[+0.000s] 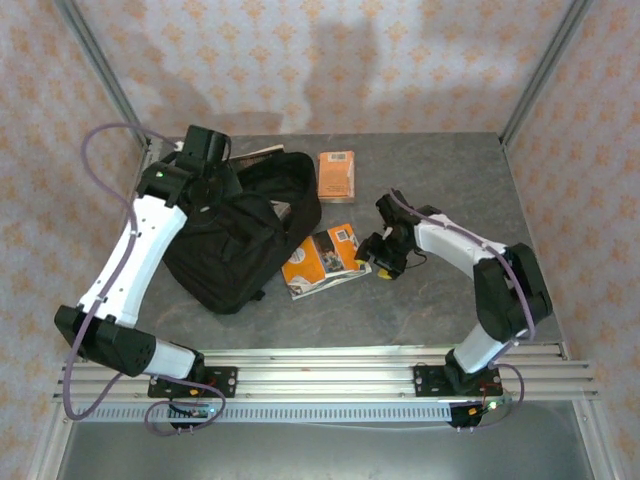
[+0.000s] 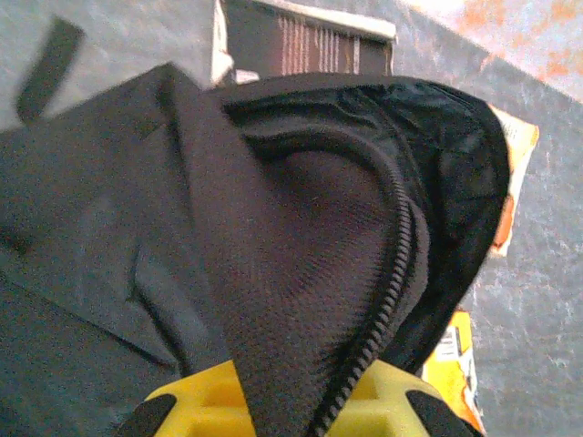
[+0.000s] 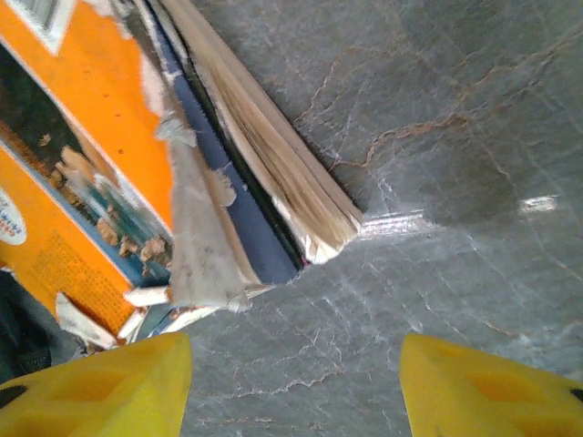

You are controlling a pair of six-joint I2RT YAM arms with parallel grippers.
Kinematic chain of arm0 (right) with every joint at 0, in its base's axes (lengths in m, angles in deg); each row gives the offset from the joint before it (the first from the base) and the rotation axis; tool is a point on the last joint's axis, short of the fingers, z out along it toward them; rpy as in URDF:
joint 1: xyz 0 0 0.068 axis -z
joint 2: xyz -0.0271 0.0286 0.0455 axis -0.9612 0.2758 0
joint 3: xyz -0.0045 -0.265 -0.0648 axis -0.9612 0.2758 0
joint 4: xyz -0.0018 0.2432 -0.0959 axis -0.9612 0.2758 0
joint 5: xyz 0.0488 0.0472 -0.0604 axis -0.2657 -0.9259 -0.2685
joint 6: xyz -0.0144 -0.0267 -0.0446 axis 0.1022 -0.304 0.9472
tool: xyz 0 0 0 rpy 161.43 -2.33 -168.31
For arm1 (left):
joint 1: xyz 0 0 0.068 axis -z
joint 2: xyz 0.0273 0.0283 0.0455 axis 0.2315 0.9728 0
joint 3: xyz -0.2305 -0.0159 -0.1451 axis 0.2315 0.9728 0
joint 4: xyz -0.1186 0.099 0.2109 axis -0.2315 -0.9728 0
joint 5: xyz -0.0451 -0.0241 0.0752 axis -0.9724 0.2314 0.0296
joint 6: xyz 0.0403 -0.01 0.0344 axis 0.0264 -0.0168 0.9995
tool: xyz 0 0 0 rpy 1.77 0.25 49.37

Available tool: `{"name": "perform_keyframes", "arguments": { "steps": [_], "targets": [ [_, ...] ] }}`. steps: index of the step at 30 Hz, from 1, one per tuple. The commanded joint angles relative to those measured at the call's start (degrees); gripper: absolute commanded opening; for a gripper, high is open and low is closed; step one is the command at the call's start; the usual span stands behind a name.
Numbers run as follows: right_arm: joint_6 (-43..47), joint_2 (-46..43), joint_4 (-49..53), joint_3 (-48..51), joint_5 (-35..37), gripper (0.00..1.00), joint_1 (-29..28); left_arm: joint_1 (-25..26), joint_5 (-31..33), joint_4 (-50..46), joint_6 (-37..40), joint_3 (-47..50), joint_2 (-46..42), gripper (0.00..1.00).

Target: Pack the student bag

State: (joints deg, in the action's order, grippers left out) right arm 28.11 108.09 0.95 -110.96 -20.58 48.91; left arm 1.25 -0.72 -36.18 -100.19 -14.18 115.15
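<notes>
- The left gripper [image 1: 205, 150] sits at the far left corner of the student bag [image 1: 235, 240]. In its wrist view its jaws are pressed together on a fold of the bag's fabric. The blocky yellow fingers [image 2: 200, 405] flank that fold.
- The student bag is a large, soft black backpack, slumped and rounded. It lies on the left half of the table [image 1: 450, 180]. Close up, the bag [image 2: 301, 209] shows coarse woven cloth. A ridged black zip curves down the edge of the pinched flap.
- A flat dark book [image 1: 265, 153] pokes out from behind the bag's far edge, with a pale rim and a striped cover [image 2: 310, 45].
- Worn orange paperbacks [image 1: 322, 262] lie just beside the bag's right side. Their covers are glossy but torn, with white paper showing at the corners [image 3: 82, 164] and yellowed page blocks fanned apart.
- A small rectangular orange book [image 1: 336, 175] lies flat, just right of the bag's far end.
- The right gripper [image 1: 383, 262] hangs right of the bag, at the paperbacks' right edge. Its yellow jaws [image 3: 296, 391] stand apart with nothing clamped, and bare table lies below the gap.
- The tabletop is smooth, grey and veined like stone [image 3: 437, 137].
</notes>
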Motion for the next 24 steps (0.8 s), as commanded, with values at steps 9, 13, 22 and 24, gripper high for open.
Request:
{"name": "perform_keyframes", "arguments": {
  "steps": [9,13,22,24],
  "targets": [
    [1.45,7.46,-6.04,-2.42,-0.44,0.64,0.03,8.64,-9.57,6.15,-0.36,7.26,13.04,0.00],
    [3.07,9.76,-8.04,-3.96,-3.22,0.59,0.01,10.02,-9.72,7.38,0.25,9.66,15.51,0.00],
    [3.72,7.78,-14.20,-5.26,-9.95,0.49,0.01,10.33,-8.78,8.53,2.93,12.72,18.83,0.00],
    [2.80,6.06,-15.77,-4.72,-10.58,0.48,0.03,10.33,-8.76,8.95,3.30,13.23,18.92,0.00]
  ]
}}
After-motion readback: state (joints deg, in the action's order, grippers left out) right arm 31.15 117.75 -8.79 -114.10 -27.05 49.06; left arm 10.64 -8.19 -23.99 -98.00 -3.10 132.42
